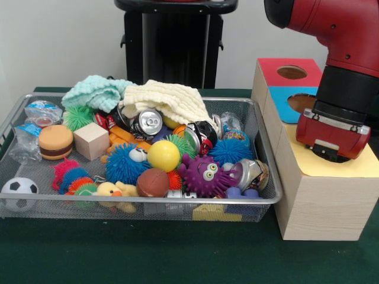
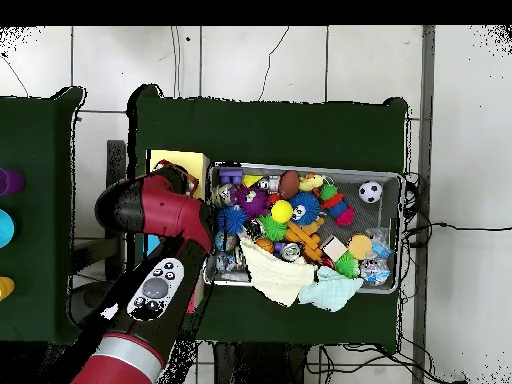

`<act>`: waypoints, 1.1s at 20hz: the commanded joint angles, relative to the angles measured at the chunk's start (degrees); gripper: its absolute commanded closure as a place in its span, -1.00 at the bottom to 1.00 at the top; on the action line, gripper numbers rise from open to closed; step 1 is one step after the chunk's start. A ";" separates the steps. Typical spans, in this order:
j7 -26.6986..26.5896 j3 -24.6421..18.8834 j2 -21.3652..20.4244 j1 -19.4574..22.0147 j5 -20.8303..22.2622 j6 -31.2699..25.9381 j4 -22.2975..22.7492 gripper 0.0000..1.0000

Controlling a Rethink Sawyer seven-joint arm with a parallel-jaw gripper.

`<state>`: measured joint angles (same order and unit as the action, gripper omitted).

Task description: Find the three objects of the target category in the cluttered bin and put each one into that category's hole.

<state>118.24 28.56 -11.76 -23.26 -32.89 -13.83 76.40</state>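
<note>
Start with the arm [image 1: 331, 35]: it reaches over the wooden sorting box [image 1: 323, 189], and its wrist hangs just above the yellow panel [image 1: 355, 163], beside the bin, not over it. You can judge from this that it stands at the drop-off end of a cycle, or is parked clear of the clutter so the bin can be seen. The gripper [image 1: 330, 155] points down at the box top, and you cannot tell from either view whether it is spread, closed, or carrying anything; the overhead view hides it under the arm's own bulk.

The box sits touching the bin's side, so a lifted object has only a short way to go. Its red panel hole [image 1: 292, 72] and blue panel hole [image 1: 302, 102] show; any hole in the yellow panel is covered by the wrist.

The wire mesh bin [image 1: 269, 171] holds everything loose and heaped, which is why you must search. The cream cloth [image 1: 172, 97] and mint cloth [image 1: 95, 92] drape over the far pile and may hide things.

The target category is not named, so candidates remain in the bin: crushed cans [image 1: 147, 123], spiky balls such as the blue one [image 1: 121, 165], the yellow ball [image 1: 163, 155], the wooden cube [image 1: 91, 141], the soccer ball [image 1: 19, 194].
</note>
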 commanded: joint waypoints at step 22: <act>11.18 -7.34 -0.66 2.17 -0.66 -1.99 4.42 1.00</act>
<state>118.24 28.48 -11.89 -23.11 -32.87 -13.73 76.56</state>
